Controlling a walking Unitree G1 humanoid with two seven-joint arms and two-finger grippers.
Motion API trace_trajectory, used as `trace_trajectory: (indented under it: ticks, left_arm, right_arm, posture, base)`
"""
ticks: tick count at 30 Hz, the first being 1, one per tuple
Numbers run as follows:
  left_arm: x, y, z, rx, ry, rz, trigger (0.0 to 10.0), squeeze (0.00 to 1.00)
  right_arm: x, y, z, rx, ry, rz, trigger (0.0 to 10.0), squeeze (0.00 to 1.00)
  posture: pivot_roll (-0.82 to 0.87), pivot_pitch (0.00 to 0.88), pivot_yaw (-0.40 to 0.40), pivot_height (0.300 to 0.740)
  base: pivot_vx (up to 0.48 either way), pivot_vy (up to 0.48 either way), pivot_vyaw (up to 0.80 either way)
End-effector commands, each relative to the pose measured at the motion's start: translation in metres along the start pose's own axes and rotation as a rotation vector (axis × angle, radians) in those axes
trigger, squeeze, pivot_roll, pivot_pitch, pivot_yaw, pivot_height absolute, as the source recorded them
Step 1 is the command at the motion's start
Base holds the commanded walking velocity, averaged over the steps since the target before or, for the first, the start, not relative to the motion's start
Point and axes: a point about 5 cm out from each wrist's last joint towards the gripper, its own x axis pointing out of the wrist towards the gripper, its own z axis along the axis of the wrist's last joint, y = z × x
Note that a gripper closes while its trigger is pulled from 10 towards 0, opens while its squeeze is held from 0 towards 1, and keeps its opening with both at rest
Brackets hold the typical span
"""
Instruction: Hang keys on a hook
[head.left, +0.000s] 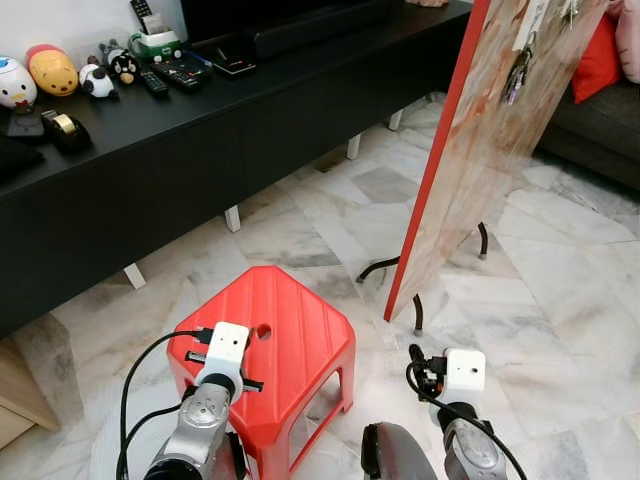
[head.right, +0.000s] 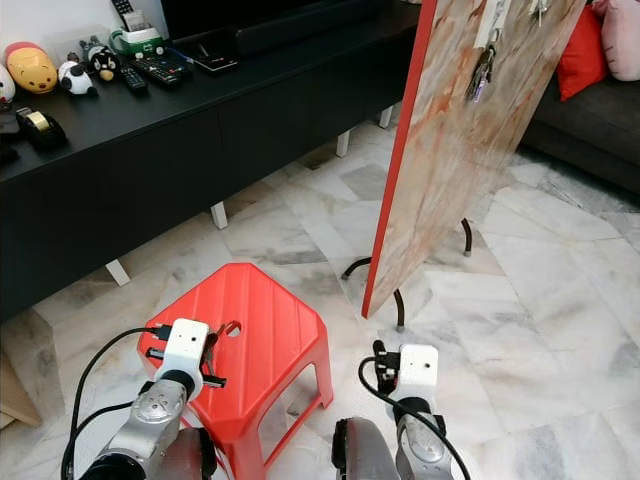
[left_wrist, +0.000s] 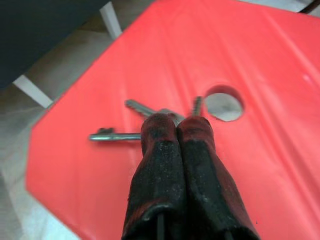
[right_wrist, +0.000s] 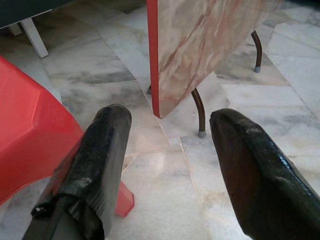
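We list a red stool (head.left: 290, 330) of smooth, slightly glossy moulded plastic, ribbed across its seat. On it lie keys (left_wrist: 131, 121) of bright bare metal. The left gripper (left_wrist: 177, 131) has fingers in matt black, grainy rubber-like covering; the right gripper (right_wrist: 167, 145) has the same, with a faint sheen. The floor (head.left: 570, 300) is polished grey-veined marble tile. The leaning board (head.left: 480, 150) shows a marbled, satin face, a red painted edge and dark metal legs. The cabinet (head.left: 150, 170) is matt black.
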Motion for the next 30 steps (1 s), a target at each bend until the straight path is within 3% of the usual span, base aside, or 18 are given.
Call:
trace_trajectory:
  ticks: [1, 3, 4, 5, 7, 13, 24, 25, 30]
  left_arm:
    - [0.000, -0.003, 0.005, -0.028, -0.030, -0.009, 10.0, 0.00]
    - [0.000, -0.004, 0.006, -0.042, -0.031, -0.008, 10.0, 0.00]
    - [0.001, -0.004, 0.007, -0.054, -0.013, 0.009, 10.0, 0.94]
    - [0.001, -0.004, 0.007, -0.066, -0.003, 0.024, 10.0, 1.00]
    - [0.001, -0.003, 0.008, -0.130, 0.012, 0.056, 10.0, 1.00]
    - [-0.001, -0.009, 0.009, -0.142, 0.009, 0.016, 10.0, 1.00]
    - [-0.002, -0.013, 0.002, -0.073, 0.075, 0.020, 10.0, 1.00]
    - [-0.002, -0.013, 0.001, -0.070, 0.082, 0.026, 10.0, 0.00]
    - [0.003, -0.010, 0.001, -0.081, 0.101, 0.051, 10.0, 0.00]
  right_arm:
    - [-0.002, -0.004, -0.004, 0.004, 0.017, -0.015, 10.0, 0.00]
    - [-0.002, -0.004, -0.004, 0.003, 0.017, -0.014, 10.0, 0.00]
    - [-0.002, -0.004, -0.004, 0.003, 0.017, -0.015, 10.0, 0.00]
    - [-0.002, -0.004, -0.005, 0.003, 0.017, -0.016, 10.0, 0.00]
    - [-0.002, -0.004, -0.005, 0.004, 0.015, -0.017, 10.0, 0.00]
    - [-0.003, -0.003, -0.005, 0.005, 0.014, -0.019, 10.0, 0.00]
    - [-0.002, -0.002, -0.004, 0.009, 0.013, -0.019, 10.0, 0.00]
    - [-0.002, -0.002, -0.004, 0.009, 0.012, -0.019, 10.0, 0.00]
    - [-0.002, -0.003, -0.005, 0.008, 0.013, -0.021, 10.0, 0.00]
  posture:
    - [0.00, 0.063, -0.091, 0.600]
    - [0.00, 0.066, -0.091, 0.600]
    - [0.00, 0.067, -0.090, 0.600]
    - [0.00, 0.067, -0.090, 0.600]
    - [0.00, 0.066, -0.087, 0.600]
    - [0.00, 0.065, -0.085, 0.600]
    - [0.00, 0.064, -0.081, 0.600]
    - [0.00, 0.064, -0.082, 0.600]
    - [0.00, 0.067, -0.081, 0.600]
  base:
    - [0.000, 0.000, 0.00]
    - [0.000, 0.000, 0.00]
    - [0.000, 0.000, 0.00]
    - [0.000, 0.000, 0.00]
    - [0.000, 0.000, 0.00]
    - [0.000, 0.000, 0.00]
    - [0.000, 0.000, 0.00]
    - [0.000, 0.000, 0.00]
    - [0.000, 0.000, 0.00]
